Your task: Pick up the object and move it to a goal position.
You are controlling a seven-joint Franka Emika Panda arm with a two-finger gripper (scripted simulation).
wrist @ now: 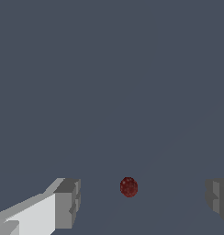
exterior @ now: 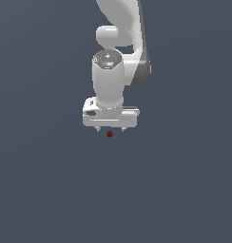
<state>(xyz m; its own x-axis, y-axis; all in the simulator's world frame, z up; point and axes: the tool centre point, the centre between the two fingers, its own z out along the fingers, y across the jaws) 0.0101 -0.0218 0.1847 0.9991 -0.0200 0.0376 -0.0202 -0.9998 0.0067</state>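
approach step in hand; pick not yet made. the gripper (exterior: 110, 129) hangs pointing down from the white arm (exterior: 119, 28), over a plain dark grey bench (exterior: 51, 190).

the object (exterior: 109, 135), a tiny dark red ball, sits just below the finger tips in the exterior view, roughly centred under the hand. in the wrist view the object (wrist: 128, 187) lies in the gap between the two fingers (wrist: 67, 203), nearer the middle than either side, with clear grey showing on both sides of it. the fingers are spread wide and grasp nothing; neither pad touches the ball.

i cannot tell from these views whether the ball rests on the bench or how much height is left between tips and surface. no goal marker is visible in either view.

my read of the next move: lower straight down until the pads bracket the ball at its widest part, then close. the ball is small and round, so i judge a slightly off-centre squeeze could roll it out sideways; keep it centred before closing. lift and carry to goal only after the grip is confirmed.
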